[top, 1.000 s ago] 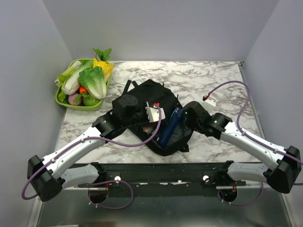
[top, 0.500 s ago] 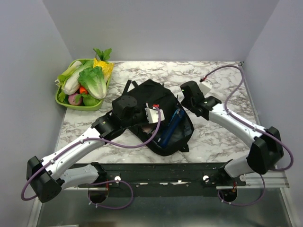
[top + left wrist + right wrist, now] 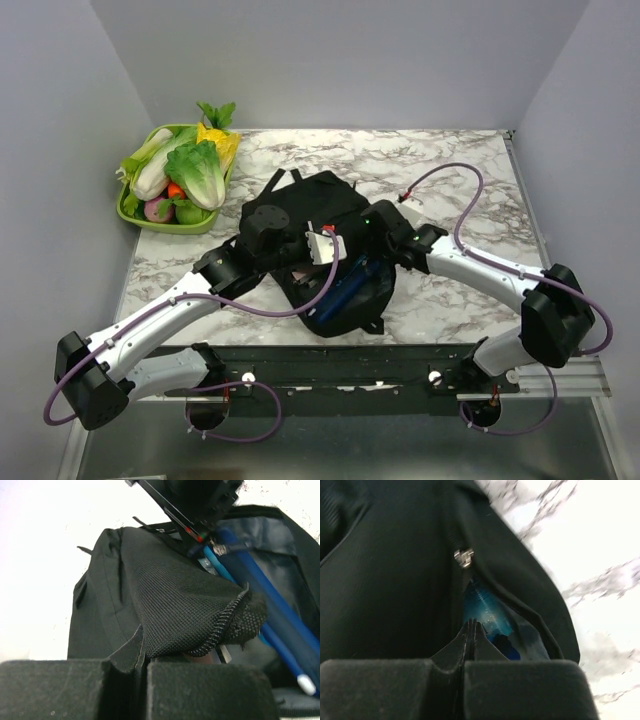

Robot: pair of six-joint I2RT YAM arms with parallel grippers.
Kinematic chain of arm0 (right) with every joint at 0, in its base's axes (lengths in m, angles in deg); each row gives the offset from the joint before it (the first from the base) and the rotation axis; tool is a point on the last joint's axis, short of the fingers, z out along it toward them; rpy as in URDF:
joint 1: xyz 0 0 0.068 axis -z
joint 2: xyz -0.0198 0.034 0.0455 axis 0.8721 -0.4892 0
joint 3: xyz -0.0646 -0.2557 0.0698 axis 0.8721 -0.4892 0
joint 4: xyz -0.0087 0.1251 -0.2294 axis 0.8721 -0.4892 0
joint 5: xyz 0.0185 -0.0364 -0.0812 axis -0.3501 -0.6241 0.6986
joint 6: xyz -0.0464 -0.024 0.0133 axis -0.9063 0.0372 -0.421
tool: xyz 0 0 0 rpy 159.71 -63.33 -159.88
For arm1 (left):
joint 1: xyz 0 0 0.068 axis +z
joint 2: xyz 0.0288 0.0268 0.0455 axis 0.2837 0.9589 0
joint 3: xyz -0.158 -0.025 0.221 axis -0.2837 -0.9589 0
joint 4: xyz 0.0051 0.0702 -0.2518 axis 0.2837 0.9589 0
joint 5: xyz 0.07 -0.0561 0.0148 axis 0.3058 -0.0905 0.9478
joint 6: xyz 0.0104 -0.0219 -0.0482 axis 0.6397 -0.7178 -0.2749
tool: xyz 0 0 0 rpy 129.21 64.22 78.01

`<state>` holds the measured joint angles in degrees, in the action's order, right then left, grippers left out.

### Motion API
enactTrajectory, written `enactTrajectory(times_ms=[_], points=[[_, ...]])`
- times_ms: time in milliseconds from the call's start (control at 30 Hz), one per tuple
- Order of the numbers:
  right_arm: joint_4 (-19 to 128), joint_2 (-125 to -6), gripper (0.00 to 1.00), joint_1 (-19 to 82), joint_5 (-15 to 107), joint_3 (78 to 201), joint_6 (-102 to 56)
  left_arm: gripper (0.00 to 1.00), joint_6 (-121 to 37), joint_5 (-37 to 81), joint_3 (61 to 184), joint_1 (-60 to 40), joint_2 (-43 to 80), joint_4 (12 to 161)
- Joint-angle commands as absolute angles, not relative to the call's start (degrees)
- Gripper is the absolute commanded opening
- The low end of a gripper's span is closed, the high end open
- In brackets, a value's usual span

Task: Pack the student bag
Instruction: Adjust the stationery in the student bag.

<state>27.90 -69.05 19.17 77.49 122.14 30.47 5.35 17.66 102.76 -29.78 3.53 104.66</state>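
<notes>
The student bag (image 3: 310,200) is a floppy black backpack lying mid-table, its opening facing the near edge. Long blue items (image 3: 345,285) lie inside it. My left gripper (image 3: 308,262) is at the opening's left side. In the left wrist view it (image 3: 144,662) is shut on the bag's mesh flap (image 3: 190,605), with the blue items (image 3: 260,575) beyond. My right gripper (image 3: 368,232) is at the bag's right side. In the right wrist view it (image 3: 471,627) is shut, its tips at the zipper edge of the bag (image 3: 395,580), below a metal zipper pull (image 3: 463,557). A blue item (image 3: 485,610) shows through the gap.
A green tray (image 3: 150,222) holding toy vegetables (image 3: 195,165) stands at the back left. The marble table (image 3: 450,160) is walled on the left, back and right. Purple cables loop from both arms over the table.
My right arm swung away to the back right, then came back onto the bag's right edge. The bag's opening has narrowed and shifted left. My left gripper has kept its hold.
</notes>
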Motion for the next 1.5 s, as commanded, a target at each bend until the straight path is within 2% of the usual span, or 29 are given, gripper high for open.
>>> enactTrajectory(times_ms=[0, 100, 133, 233, 300, 467, 733, 867, 1133, 1233, 1267, 1333, 1467], points=[[23.9, -67.9, 0.01, 13.8, 73.7, 121.7, 34.2, 0.01, 5.8, 14.7, 103.8, -30.3, 2.1, 98.8], [18.8, -66.8, 0.18, 13.7, 76.9, 123.3, 34.3, 0.01, 5.6, 14.7, 104.1, -30.3, 2.1, 98.9], [17.2, -65.9, 0.32, 13.9, 78.2, 123.5, 33.9, 0.01, 5.6, 14.6, 104.1, -30.3, 2.0, 99.2], [14.7, -60.6, 0.5, 14.5, 81.9, 123.3, 31.9, 0.01, 5.6, 14.7, 103.9, -30.3, 1.5, 99.5], [14.0, -57.1, 0.54, 14.6, 83.9, 122.3, 31.8, 0.01, 5.6, 14.7, 103.5, -30.4, 1.4, 99.7], [15.2, -55.2, 0.54, 14.7, 82.0, 115.8, 33.2, 0.01, 5.3, 14.4, 103.5, -30.3, 1.1, 99.6], [19.9, -56.3, 0.49, 14.6, 76.5, 109.3, 35.4, 0.01, 5.1, 14.1, 103.6, -30.4, 0.8, 100.1], [21.8, -56.4, 0.41, 14.6, 75.2, 107.7, 36.0, 0.02, 5.0, 14.3, 103.4, -30.3, 0.7, 100.0], [30.9, -59.2, 0.36, 13.8, 70.2, 105.7, 37.7, 0.02, 5.2, 14.4, 102.9, -30.4, 0.2, 99.9], [28.9, -58.9, 0.24, 13.8, 71.7, 110.0, 35.8, 0.02, 5.2, 14.4, 102.8, -30.4, 0.1, 99.8], [27.8, -58.3, 0.13, 13.7, 72.7, 111.4, 34.6, 0.02, 5.2, 14.4, 102.7, -30.3, 0.0, 99.9], [24.6, -55.6, 0.01, 13.8, 75.7, 115.3, 33.5, 0.02, 5.2, 14.3, 102.5, -30.3, -0.1, 99.8], [22.2, -52.1, 0.01, 13.7, 77.8, 121.4, 27.3, 0.02, 5.5, 14.5, 102.1, -30.3, -0.2, 99.5]])
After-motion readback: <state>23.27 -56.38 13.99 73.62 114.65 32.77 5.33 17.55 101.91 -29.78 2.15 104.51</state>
